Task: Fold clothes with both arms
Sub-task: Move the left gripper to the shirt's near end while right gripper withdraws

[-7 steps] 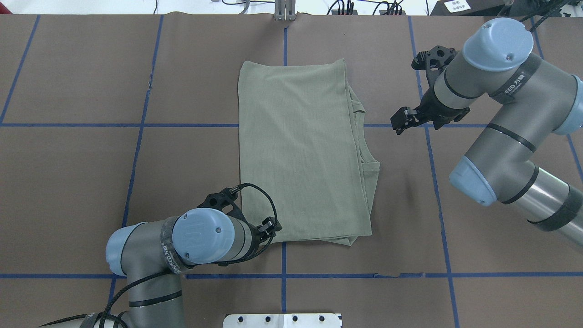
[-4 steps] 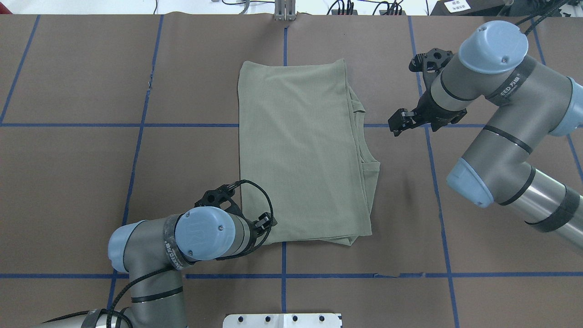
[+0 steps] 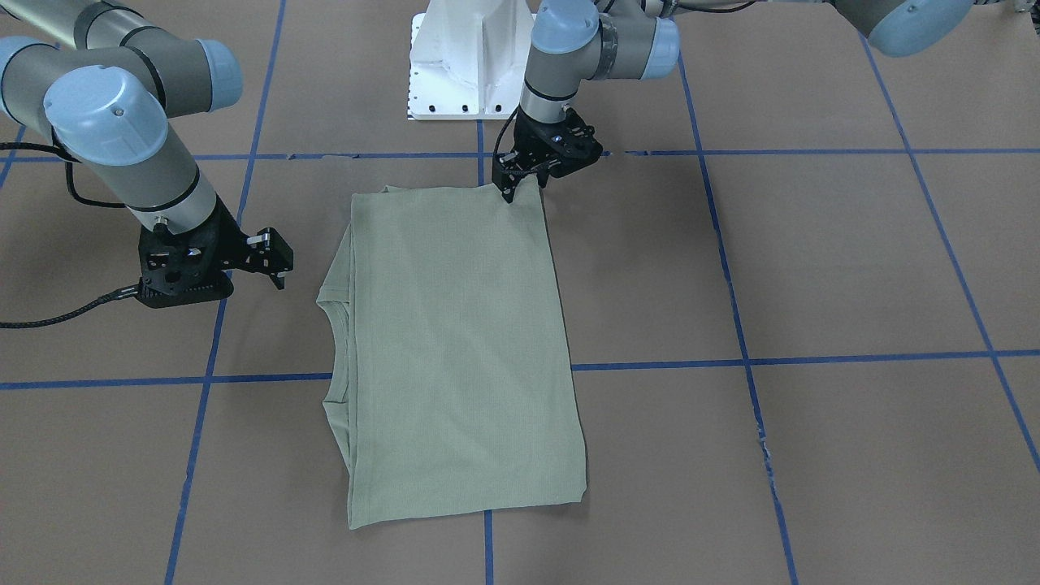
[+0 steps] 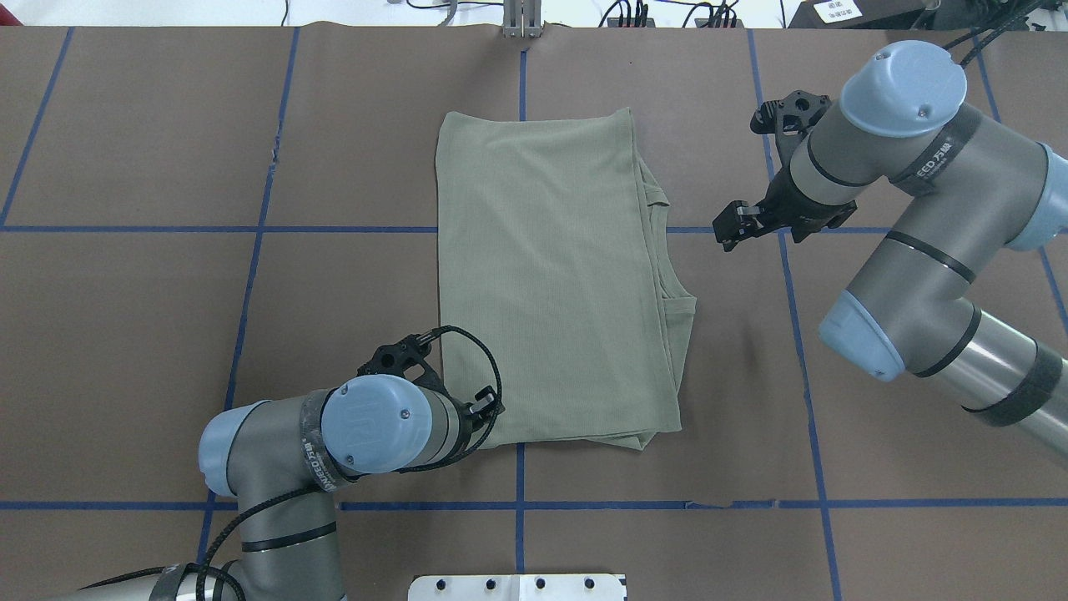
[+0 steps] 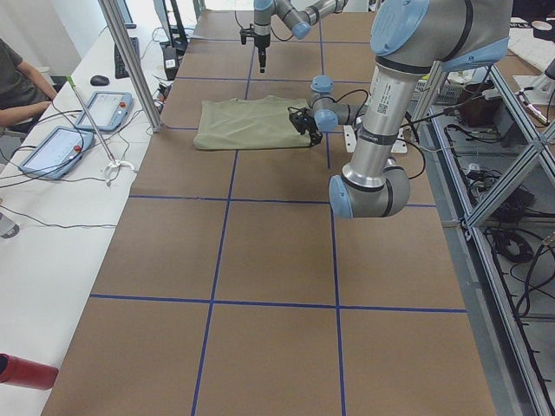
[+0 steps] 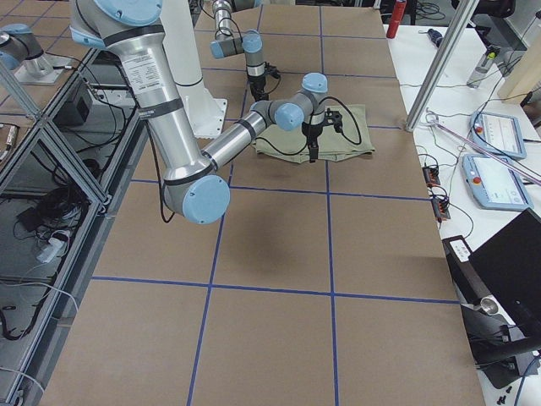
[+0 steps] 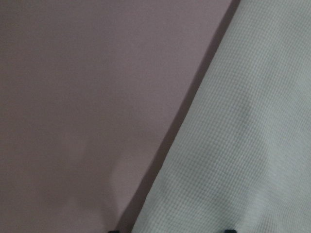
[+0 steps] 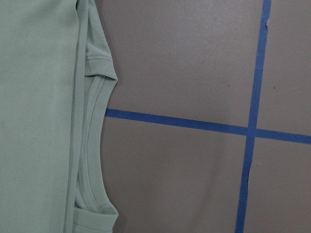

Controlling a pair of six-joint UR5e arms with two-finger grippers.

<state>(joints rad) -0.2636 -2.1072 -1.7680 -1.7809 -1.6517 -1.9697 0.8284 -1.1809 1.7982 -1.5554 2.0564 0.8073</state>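
The pale sage-green shirt (image 4: 551,275) lies folded into a tall rectangle mid-table, with its collar and sleeve layers on the overhead view's right edge. It also shows in the front view (image 3: 455,341). My left gripper (image 4: 486,406) is down at the shirt's near-left corner (image 3: 517,188). In the left wrist view the shirt's edge (image 7: 243,145) fills the frame and two fingertips show apart, one on each side of it. My right gripper (image 4: 727,231) hovers open and empty above the table beside the collar (image 8: 97,97), apart from it.
The brown table cover carries a grid of blue tape lines (image 4: 521,505). The white pedestal base (image 3: 467,57) stands at the robot's side of the table. Tablets (image 5: 108,108) and an operator (image 5: 13,82) are beyond the far table edge.
My left gripper has shifted slightly left and back at the shirt's near-left corner. My right gripper has hardly moved. The shirt has not moved.
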